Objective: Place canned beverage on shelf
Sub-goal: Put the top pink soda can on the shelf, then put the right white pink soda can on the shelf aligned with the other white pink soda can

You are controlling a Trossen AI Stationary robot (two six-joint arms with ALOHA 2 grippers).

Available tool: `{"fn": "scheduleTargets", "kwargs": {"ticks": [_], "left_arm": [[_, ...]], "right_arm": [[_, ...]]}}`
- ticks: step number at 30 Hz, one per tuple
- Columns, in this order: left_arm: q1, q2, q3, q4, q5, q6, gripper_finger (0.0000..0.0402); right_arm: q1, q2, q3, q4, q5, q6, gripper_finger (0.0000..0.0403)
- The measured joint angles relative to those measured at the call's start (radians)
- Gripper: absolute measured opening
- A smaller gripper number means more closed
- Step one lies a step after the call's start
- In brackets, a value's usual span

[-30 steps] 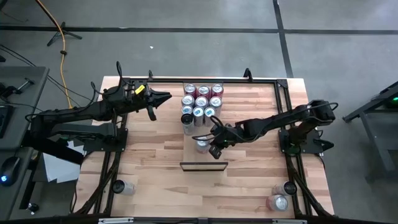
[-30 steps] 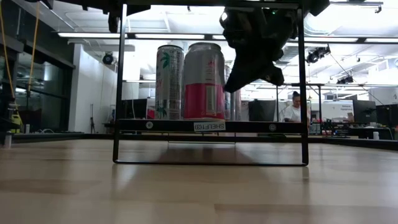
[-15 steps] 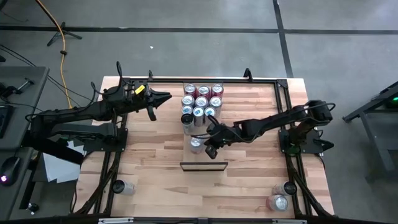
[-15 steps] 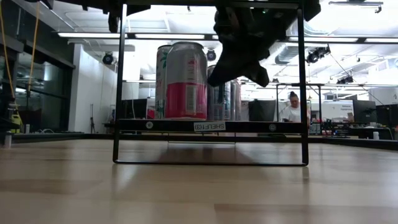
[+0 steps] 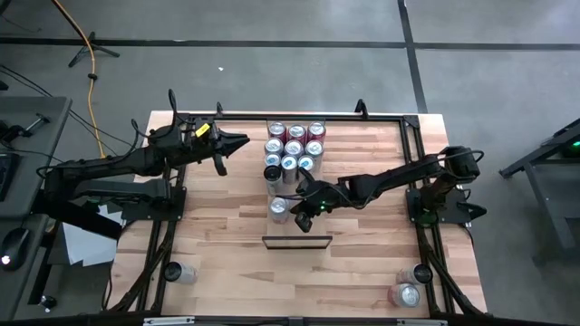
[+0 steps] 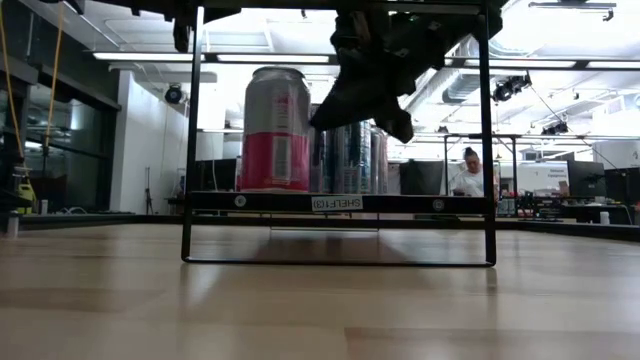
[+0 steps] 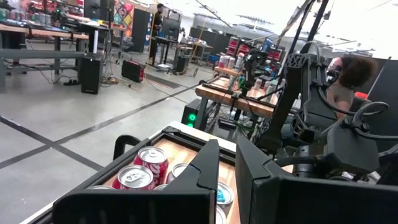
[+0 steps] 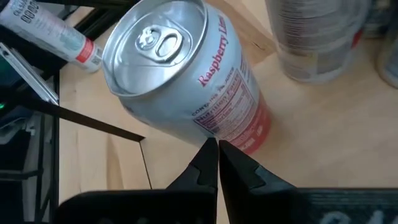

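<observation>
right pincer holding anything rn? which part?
Nothing held. The right pincer is shut, tips against the side of the raspberry can. Left pincer shut, also empty.

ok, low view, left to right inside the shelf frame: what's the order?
Left upright of the shelf frame → raspberry can → right end effector, shut, hanging in from above in front of the cluster of cans behind → right upright of the frame, with a person in the background just left of it.

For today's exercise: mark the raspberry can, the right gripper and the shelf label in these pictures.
raspberry can (image 8: 186,74): right wrist view, on its silver upper side wall.
right gripper (image 8: 217,155): right wrist view, between its shut fingers' tips.
shelf label (image 6: 336,203): low view, on the white sticker's middle.
</observation>
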State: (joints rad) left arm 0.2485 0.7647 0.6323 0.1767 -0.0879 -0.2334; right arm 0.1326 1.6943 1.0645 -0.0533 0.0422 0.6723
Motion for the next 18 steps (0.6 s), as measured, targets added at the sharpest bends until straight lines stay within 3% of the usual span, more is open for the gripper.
{"fn": "scheduleTargets", "kwargs": {"ticks": [12,18], "left_arm": [[0.000,0.000,0.000,-0.001,0.000,0.001,0.0000],[0.000,-0.030,0.000,0.002,0.065,0.001,0.0000]], "right_arm": [[0.000,0.018,0.000,0.055,-0.032,-0.017,0.0000],[-0.003,-0.110,0.000,-0.213,-0.062,-0.099,0.0000]]}}
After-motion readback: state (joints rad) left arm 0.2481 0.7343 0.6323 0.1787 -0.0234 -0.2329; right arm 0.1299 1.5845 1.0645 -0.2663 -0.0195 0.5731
